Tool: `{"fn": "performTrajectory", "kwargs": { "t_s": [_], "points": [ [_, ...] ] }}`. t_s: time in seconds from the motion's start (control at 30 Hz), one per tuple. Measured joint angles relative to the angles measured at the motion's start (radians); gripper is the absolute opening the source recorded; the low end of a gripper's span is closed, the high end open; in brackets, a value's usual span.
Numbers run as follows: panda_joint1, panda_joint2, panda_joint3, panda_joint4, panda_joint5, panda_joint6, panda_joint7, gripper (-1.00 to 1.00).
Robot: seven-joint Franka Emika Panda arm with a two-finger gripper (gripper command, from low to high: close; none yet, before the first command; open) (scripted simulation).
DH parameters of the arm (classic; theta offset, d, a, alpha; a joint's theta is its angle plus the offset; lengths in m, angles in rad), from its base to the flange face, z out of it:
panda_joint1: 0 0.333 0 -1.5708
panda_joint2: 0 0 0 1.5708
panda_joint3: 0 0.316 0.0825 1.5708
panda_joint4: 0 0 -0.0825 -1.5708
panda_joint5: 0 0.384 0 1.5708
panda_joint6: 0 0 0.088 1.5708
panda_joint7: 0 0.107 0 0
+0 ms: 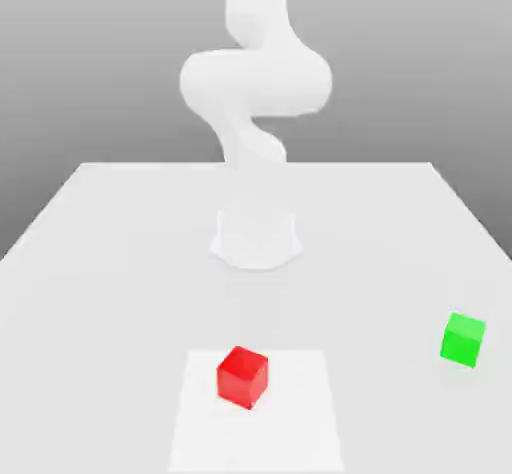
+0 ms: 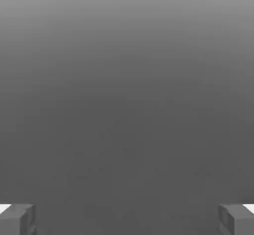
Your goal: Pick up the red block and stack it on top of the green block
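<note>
Looks like we're right at the start: fingers [image 2: 127, 219] spread wide with nothing held, red block [image 1: 243, 375] at 6 o'clock on the surface [image 1: 120, 222], green block [image 1: 463, 339] around 4 o'clock, so next it needs to drop over the red one.

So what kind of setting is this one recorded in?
Most likely a bare simulated tabletop test scene: a plain white table against a flat grey backdrop, a white arm mounted on it, and just a red block and a green block lying apart.
</note>
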Motion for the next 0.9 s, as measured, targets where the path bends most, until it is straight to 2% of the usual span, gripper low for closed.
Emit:
{"fn": "performTrajectory", "kwargs": {
  "t_s": [0.23, 0.43, 0.57, 0.7, 0.77, 0.9],
  "points": [
    [0.045, 0.256, -0.057, -0.138, 0.144, 0.130, 0.023, 0.00],
    [0.057, 0.463, -0.047, -0.253, 0.193, 0.244, 0.096, 0.00],
    [0.045, 0.585, -0.029, -0.333, 0.156, 0.328, 0.194, 0.00],
    [0.013, 0.687, -0.026, -0.415, 0.015, 0.415, 0.366, 0.00],
    [-0.004, 0.722, -0.030, -0.430, -0.039, 0.447, 0.421, 0.00],
    [-0.001, 0.784, -0.023, -0.422, -0.052, 0.502, 0.433, 0.00]
  ]
}}
